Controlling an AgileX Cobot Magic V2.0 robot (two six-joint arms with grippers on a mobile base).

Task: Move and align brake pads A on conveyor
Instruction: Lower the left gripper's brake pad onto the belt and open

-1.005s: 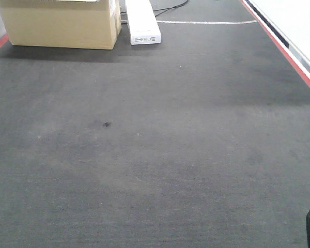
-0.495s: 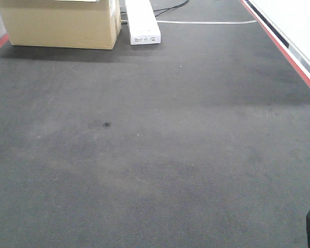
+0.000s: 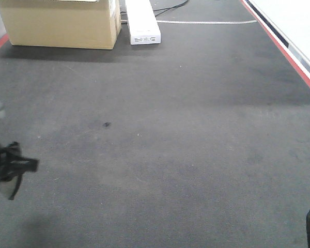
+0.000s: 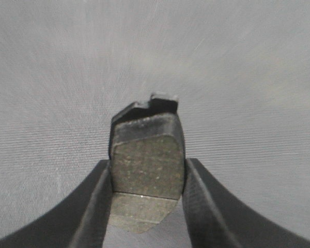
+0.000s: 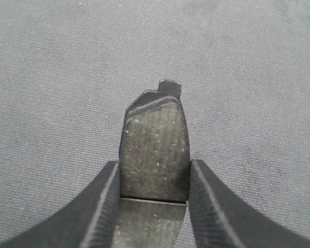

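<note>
Left claw (image 3: 10,165) shows as a dark blur at the far-left edge of the front view, low over the conveyor (image 3: 160,129). Wrist view: jaws closed partway, both pressing the long sides of the left-held pad (image 4: 146,155), which is clear of the belt as far as I can tell. Pad's long axis runs straight out ahead of the claw, notched end of the backing plate farthest out, friction face up twd the cam, groove approx at the grip line.

Cardboard box (image 3: 57,23) sits at the belt's far-left end w/ a white carton (image 3: 142,23) just beside it on the right. Can't tell what's in either; box top is out of frame. No pads lie on the belt in the front view. Red strip (image 3: 279,44) runs along the right edge.

Right claw (image 5: 154,170) is gripping the same way: jaws partly closed on the right-held pad (image 5: 155,139), long axis pointing out ahead, friction face up, belt behind it. Front view catches only a dark bit at the bottom-right corner, prob. this arm.

Judgement: both pads are carried, none placed yet. Left arm is further into the open belt, so it looks nearer a set-down. Alignment hinges on each pad's long axis following its claw's heading, so wrist yaw sets it
</note>
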